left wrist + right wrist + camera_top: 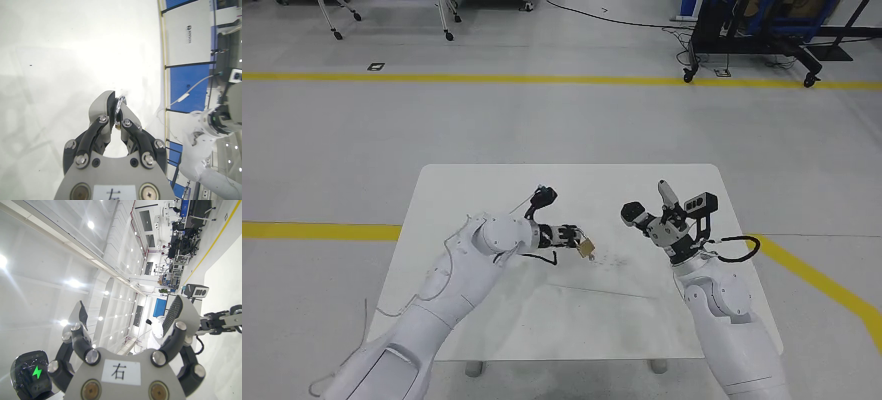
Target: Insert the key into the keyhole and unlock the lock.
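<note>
At mid-frame in the top view the lock point(586, 247), judged light, stiff and slick, is pinched by its metal loop in the left gripper point(118, 103); the right gripper point(130, 307) is spread.

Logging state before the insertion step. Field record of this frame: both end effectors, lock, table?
left end effector: shut on the small brass padlock with silver shackle, gripped at the shackle
padlock position: over the middle of the white rectangular table
right end effector: open, empty, raised, pointing upward
beside padlock: faint small specks on the table, too small to identify
key: in neither end effector
</note>
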`<state>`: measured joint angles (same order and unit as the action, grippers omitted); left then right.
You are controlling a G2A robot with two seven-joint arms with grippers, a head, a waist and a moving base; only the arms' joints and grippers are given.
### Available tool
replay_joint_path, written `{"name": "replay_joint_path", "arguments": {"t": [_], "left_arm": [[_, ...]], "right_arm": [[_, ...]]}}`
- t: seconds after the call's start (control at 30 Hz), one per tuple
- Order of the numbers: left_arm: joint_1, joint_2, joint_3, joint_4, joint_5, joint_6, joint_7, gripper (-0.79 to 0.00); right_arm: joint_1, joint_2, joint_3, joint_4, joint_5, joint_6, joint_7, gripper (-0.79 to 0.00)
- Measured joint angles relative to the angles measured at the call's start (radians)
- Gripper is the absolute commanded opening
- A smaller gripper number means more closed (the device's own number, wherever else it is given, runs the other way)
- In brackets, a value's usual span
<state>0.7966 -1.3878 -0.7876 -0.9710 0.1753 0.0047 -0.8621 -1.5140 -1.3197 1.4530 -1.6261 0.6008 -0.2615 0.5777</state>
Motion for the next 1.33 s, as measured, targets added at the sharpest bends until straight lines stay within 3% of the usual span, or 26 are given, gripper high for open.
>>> {"name": "replay_joint_path", "arguments": {"t": [0.13, 0.17, 0.2, 0.23, 0.43, 0.7, 0.93, 1.17, 1.33], "left_arm": [[-0.046, -0.026, 0.058, 0.069, 0.032, 0.031, -0.016, -0.785], [-0.057, -0.032, 0.068, 0.088, 0.034, 0.033, -0.021, -0.597], [-0.064, -0.036, 0.074, 0.102, 0.034, 0.035, -0.026, -0.080], [-0.072, -0.040, 0.078, 0.114, 0.036, 0.038, -0.030, 0.000], [-0.100, -0.048, 0.072, 0.150, 0.029, 0.044, -0.027, 0.000], [-0.074, -0.024, -0.045, 0.103, -0.096, -0.020, -0.005, 0.000], [-0.012, 0.026, -0.150, -0.120, 0.038, -0.058, 0.146, 0.000], [0.137, 0.092, -0.326, -0.452, 0.315, -0.054, 0.357, -0.001], [0.141, 0.093, -0.329, -0.459, 0.320, -0.055, 0.361, -0.001]], "right_arm": [[0.000, 0.000, 0.000, 0.000, 0.000, 0.000, 0.000, 0.000], [0.000, 0.000, 0.000, 0.000, 0.000, 0.000, 0.000, 0.000], [0.000, 0.000, 0.000, 0.000, 0.000, 0.000, 0.000, 0.000], [0.000, 0.000, 0.000, 0.000, 0.000, 0.000, 0.000, 0.000], [0.000, 0.000, 0.000, 0.000, 0.000, 0.000, 0.000, 0.000], [0.000, 0.000, 0.000, 0.000, 0.000, 0.000, 0.000, 0.000], [0.005, 0.000, -0.001, -0.006, -0.006, 0.009, -0.027, 0.000], [0.023, 0.002, 0.036, -0.006, 0.038, -0.009, -0.042, -0.001], [0.022, 0.002, 0.036, -0.005, 0.038, -0.008, -0.042, -0.001]]}}
